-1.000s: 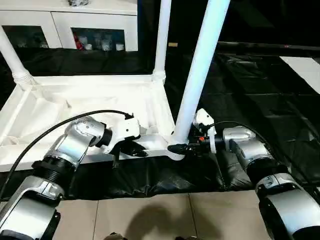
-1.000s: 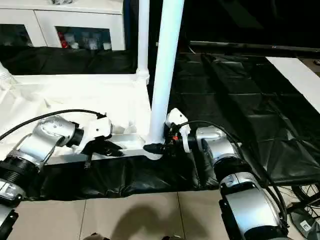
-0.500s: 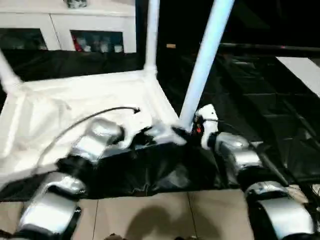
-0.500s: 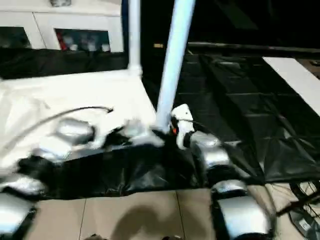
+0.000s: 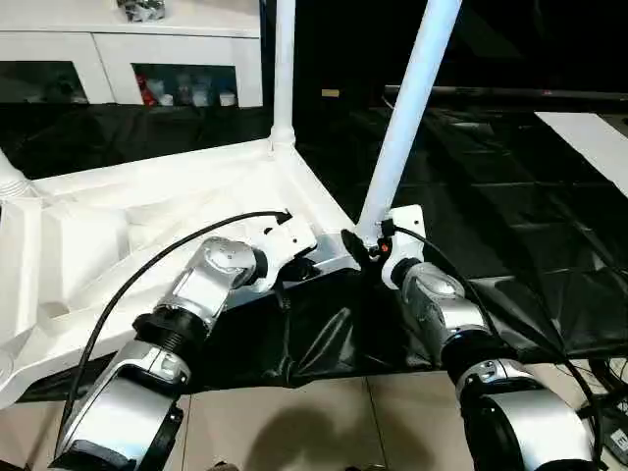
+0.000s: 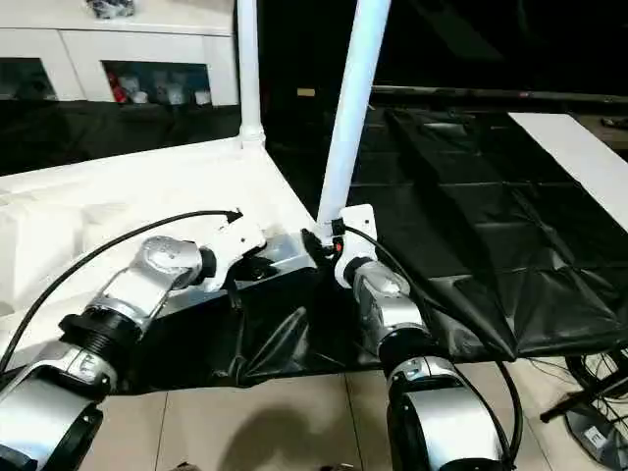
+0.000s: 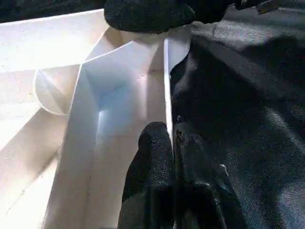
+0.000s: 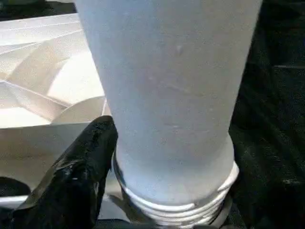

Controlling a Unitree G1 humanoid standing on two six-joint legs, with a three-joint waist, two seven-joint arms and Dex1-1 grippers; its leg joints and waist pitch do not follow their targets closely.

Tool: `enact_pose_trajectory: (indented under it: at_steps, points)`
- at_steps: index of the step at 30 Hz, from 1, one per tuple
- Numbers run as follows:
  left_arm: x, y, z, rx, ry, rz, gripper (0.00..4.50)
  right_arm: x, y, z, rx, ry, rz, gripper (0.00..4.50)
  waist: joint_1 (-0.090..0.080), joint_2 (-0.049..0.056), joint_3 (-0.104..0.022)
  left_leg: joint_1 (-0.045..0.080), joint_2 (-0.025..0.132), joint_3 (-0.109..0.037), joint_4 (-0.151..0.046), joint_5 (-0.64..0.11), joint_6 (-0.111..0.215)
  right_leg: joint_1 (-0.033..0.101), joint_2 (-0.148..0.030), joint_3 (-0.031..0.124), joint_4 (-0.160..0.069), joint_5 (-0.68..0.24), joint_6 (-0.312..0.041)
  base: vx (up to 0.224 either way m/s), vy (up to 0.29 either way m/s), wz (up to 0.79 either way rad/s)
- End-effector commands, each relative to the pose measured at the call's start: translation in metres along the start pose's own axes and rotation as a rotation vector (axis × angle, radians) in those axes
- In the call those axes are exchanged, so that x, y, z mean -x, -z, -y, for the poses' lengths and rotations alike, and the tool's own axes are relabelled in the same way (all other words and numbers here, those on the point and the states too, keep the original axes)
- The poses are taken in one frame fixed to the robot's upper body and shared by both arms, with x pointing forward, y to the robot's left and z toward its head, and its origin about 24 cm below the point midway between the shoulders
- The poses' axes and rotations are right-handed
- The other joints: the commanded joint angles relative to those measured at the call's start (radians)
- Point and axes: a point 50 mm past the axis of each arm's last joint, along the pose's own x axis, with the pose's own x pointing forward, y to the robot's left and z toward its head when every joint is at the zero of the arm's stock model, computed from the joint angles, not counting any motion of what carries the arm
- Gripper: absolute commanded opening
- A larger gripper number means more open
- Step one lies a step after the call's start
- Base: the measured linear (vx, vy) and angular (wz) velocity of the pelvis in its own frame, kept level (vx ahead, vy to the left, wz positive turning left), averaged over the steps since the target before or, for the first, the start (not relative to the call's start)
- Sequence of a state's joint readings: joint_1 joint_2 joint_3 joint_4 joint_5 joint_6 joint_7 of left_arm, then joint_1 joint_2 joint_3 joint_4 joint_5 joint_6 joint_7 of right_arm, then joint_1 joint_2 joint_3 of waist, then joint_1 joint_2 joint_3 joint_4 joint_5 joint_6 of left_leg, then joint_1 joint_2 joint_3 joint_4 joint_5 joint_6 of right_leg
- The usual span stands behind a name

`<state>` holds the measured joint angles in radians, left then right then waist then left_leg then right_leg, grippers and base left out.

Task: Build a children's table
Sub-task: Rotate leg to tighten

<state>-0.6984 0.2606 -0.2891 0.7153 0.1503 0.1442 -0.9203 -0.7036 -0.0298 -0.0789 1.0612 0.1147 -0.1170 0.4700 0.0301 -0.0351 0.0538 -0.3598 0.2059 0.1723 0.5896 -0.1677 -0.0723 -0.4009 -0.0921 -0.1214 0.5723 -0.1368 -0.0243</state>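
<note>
Nearest the camera: left gripper (image 7: 174, 157) clamped on the thin near rim of the tabletop (image 5: 147, 211), one finger (image 7: 155, 157) inside the wall, the other outside against the black cloth (image 5: 324, 334). Probable purpose: steadying the inverted top while a leg is worked at the corner.

Just beside, at the near right corner socket: right gripper (image 5: 361, 247) at the foot of the near leg (image 5: 407, 108), one finger (image 8: 78, 167) against the leg base. Second finger hidden; grip or mere contact cannot be told. Leg upright with a slight lean, seated at the socket, threads (image 8: 176, 207) exposed, so probably not fully turned home.

Farther back: second leg (image 5: 284, 69) upright in the far right corner; a third leg base (image 5: 12, 182) at the far left corner. Beyond: white cabinet (image 5: 98, 59).

Wrist views supply the rim pinch and the exposed thread rings; head views supply the overall layout, with the whole top lying upside down on the draped table.
</note>
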Motion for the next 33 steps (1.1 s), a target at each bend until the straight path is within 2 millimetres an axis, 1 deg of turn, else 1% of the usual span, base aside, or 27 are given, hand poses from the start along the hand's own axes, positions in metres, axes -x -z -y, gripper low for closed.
enact_pose_trajectory:
  at_steps: [1,2,3,4,5,6,7,8,9,11,12,16,18,19,20,21,23,24,25,26,27,28,29,31,33]
  points:
    - [-0.012,-0.011,0.021,-0.072,0.155,0.072,0.0,-0.004,0.0,-0.02,0.06,-0.185,-0.018,3.89,-0.003,0.016,-0.065,0.013,0.028,-0.017,-0.08,-0.441,0.005,0.032,-0.066,0.049,-0.089,-0.515,-0.127,0.0,0.0,0.0]
    - [-0.01,-0.01,0.021,-0.065,0.166,0.073,0.0,-0.002,0.0,-0.019,0.078,-0.215,-0.024,3.89,-0.001,0.015,-0.067,0.012,0.029,-0.015,-0.08,-0.426,0.008,0.034,-0.065,0.051,-0.086,-0.49,-0.136,0.0,0.0,0.0]
    - [-0.005,-0.008,0.02,-0.082,0.193,0.082,0.0,0.003,0.0,-0.016,0.121,-0.277,-0.04,3.89,0.005,0.015,-0.069,0.007,0.031,-0.011,-0.08,-0.378,0.019,0.038,-0.063,0.056,-0.074,-0.402,-0.171,0.0,0.0,0.0]
    - [-0.003,-0.007,0.02,-0.094,0.207,0.088,0.0,0.005,0.0,-0.015,0.137,-0.301,-0.046,3.89,0.005,0.014,-0.069,0.007,0.031,-0.007,-0.078,-0.365,0.024,0.037,-0.063,0.059,-0.072,-0.377,-0.181,0.0,0.0,0.0]
    - [0.0,-0.005,0.02,-0.094,0.226,0.084,0.0,0.008,0.001,-0.013,0.165,-0.347,-0.058,3.89,0.008,0.019,-0.071,0.006,0.032,-0.006,-0.078,-0.34,0.029,0.04,-0.064,0.061,-0.064,-0.33,-0.202,0.0,0.0,0.0]
    - [0.002,-0.004,0.02,-0.09,0.236,0.079,0.0,0.01,0.001,-0.012,0.182,-0.377,-0.066,3.89,0.009,0.016,-0.071,0.004,0.031,-0.003,-0.077,-0.326,0.034,0.043,-0.062,0.061,-0.062,-0.312,-0.208,0.0,0.0,0.0]
    - [0.007,-0.001,0.02,-0.107,0.268,0.074,0.0,0.018,0.002,-0.009,0.23,-0.462,-0.091,3.89,0.014,0.016,-0.07,0.002,0.031,-0.003,-0.078,-0.303,0.045,0.048,-0.061,0.059,-0.058,-0.297,-0.213,0.0,0.0,0.0]
    - [0.007,-0.001,0.02,-0.107,0.268,0.074,0.0,0.018,0.002,-0.009,0.23,-0.462,-0.091,3.89,0.014,0.016,-0.07,0.002,0.031,-0.003,-0.078,-0.303,0.045,0.048,-0.061,0.059,-0.058,-0.297,-0.213,0.0,0.0,0.0]
    - [0.012,0.002,0.019,-0.122,0.291,0.064,0.0,0.025,0.002,-0.006,0.262,-0.545,-0.116,3.89,0.017,0.019,-0.07,0.002,0.034,-0.001,-0.078,-0.287,0.047,0.049,-0.06,0.059,-0.056,-0.291,-0.216,0.0,0.0,0.0]
    - [0.016,0.005,0.017,-0.131,0.307,0.056,0.0,0.03,0.002,-0.005,0.284,-0.608,-0.138,3.89,0.021,0.021,-0.068,0.003,0.037,0.0,-0.079,-0.293,0.049,0.049,-0.058,0.058,-0.056,-0.296,-0.214,0.0,0.0,0.0]
    - [0.02,0.007,0.016,-0.142,0.322,0.05,0.0,0.034,0.001,-0.003,0.301,-0.668,-0.163,3.89,0.022,0.02,-0.069,0.003,0.037,0.0,-0.079,-0.299,0.049,0.05,-0.057,0.058,-0.056,-0.302,-0.214,0.0,0.0,0.0]
    - [0.027,0.01,0.014,-0.153,0.357,0.042,0.0,0.041,0.0,-0.001,0.324,-0.763,-0.205,3.89,0.03,0.02,-0.064,0.01,0.038,-0.001,-0.08,-0.346,0.034,0.044,-0.06,0.058,-0.065,-0.39,-0.196,0.0,0.0,0.0]
    - [0.033,0.012,0.013,-0.16,0.385,0.03,0.0,0.045,-0.002,-0.001,0.34,-0.82,-0.229,3.62,0.032,0.02,-0.064,0.012,0.038,-0.002,-0.081,-0.351,0.027,0.043,-0.06,0.058,-0.065,-0.399,-0.194,0.0,0.0,0.0]
    - [0.034,0.013,0.013,-0.161,0.388,0.028,0.0,0.045,-0.002,-0.001,0.339,-0.827,-0.233,3.62,0.032,0.02,-0.064,0.011,0.039,-0.002,-0.082,-0.351,0.025,0.043,-0.06,0.059,-0.063,-0.395,-0.196,0.0,0.0,0.0]
    - [0.038,0.014,0.012,-0.169,0.405,0.019,0.0,0.046,-0.003,-0.001,0.344,-0.85,-0.243,3.51,0.033,0.021,-0.064,0.012,0.039,-0.003,-0.082,-0.353,0.023,0.042,-0.06,0.059,-0.064,-0.394,-0.198,0.0,0.0,0.0]
    - [0.038,0.014,0.012,-0.169,0.405,0.019,0.0,0.046,-0.003,-0.001,0.344,-0.85,-0.243,3.51,0.033,0.02,-0.064,0.012,0.039,-0.003,-0.082,-0.355,0.022,0.042,-0.061,0.059,-0.063,-0.394,-0.199,0.0,0.0,0.0]
    - [0.04,0.015,0.011,-0.174,0.415,0.01,0.0,0.046,-0.003,-0.001,0.351,-0.867,-0.257,3.28,0.032,0.021,-0.065,0.011,0.041,-0.004,-0.083,-0.351,0.017,0.043,-0.061,0.06,-0.061,-0.38,-0.204,0.0,0.0,0.0]
    - [0.041,0.016,0.011,-0.175,0.418,0.007,0.0,0.046,-0.003,-0.001,0.35,-0.868,-0.259,3.28,0.032,0.018,-0.065,0.01,0.04,-0.003,-0.083,-0.349,0.018,0.043,-0.06,0.06,-0.06,-0.378,-0.204,0.0,0.0,0.0]
    - [0.041,0.016,0.011,-0.176,0.421,0.005,0.0,0.046,-0.003,-0.001,0.348,-0.871,-0.261,3.19,0.034,0.02,-0.066,0.011,0.04,-0.003,-0.083,-0.338,0.017,0.043,-0.061,0.061,-0.059,-0.366,-0.208,0.0,0.0,0.0]
    - [0.042,0.016,0.011,-0.176,0.424,0.005,0.0,0.046,-0.003,-0.001,0.347,-0.871,-0.263,3.1,0.033,0.02,-0.066,0.01,0.04,-0.003,-0.083,-0.335,0.018,0.044,-0.061,0.061,-0.058,-0.361,-0.21,0.0,0.0,0.0]
    - [0.042,0.016,0.011,-0.176,0.424,0.005,0.0,0.046,-0.003,-0.001,0.347,-0.871,-0.263,3.0,0.034,0.02,-0.066,0.011,0.04,-0.002,-0.082,-0.334,0.017,0.043,-0.061,0.061,-0.058,-0.357,-0.212,0.0,0.0,0.0]
    - [0.042,0.017,0.011,-0.172,0.425,0.006,0.0,0.046,-0.002,-0.002,0.338,-0.871,-0.264,3.0,0.033,0.021,-0.066,0.011,0.041,-0.002,-0.083,-0.333,0.016,0.044,-0.061,0.061,-0.057,-0.351,-0.214,0.0,0.0,0.0]
    - [0.041,0.016,0.01,-0.163,0.415,0.009,0.0,0.045,-0.001,-0.003,0.328,-0.855,-0.259,3.0,0.033,0.02,-0.066,0.01,0.04,-0.002,-0.083,-0.333,0.017,0.044,-0.06,0.061,-0.056,-0.35,-0.214,0.0,0.0,0.0]
    - [0.04,0.016,0.01,-0.153,0.396,0.012,0.0,0.044,0.0,-0.003,0.307,-0.833,-0.251,2.84,0.033,0.02,-0.066,0.01,0.039,-0.002,-0.082,-0.333,0.016,0.044,-0.061,0.061,-0.057,-0.357,-0.213,0.0,0.0,0.0]
    - [0.032,0.013,0.006,-0.099,0.301,0.023,0.0,0.038,0.003,-0.004,0.211,-0.715,-0.211,2.8,0.033,0.02,-0.064,0.011,0.039,-0.002,-0.083,-0.331,0.011,0.044,-0.061,0.062,-0.057,-0.366,-0.21,0.0,0.0,0.0]
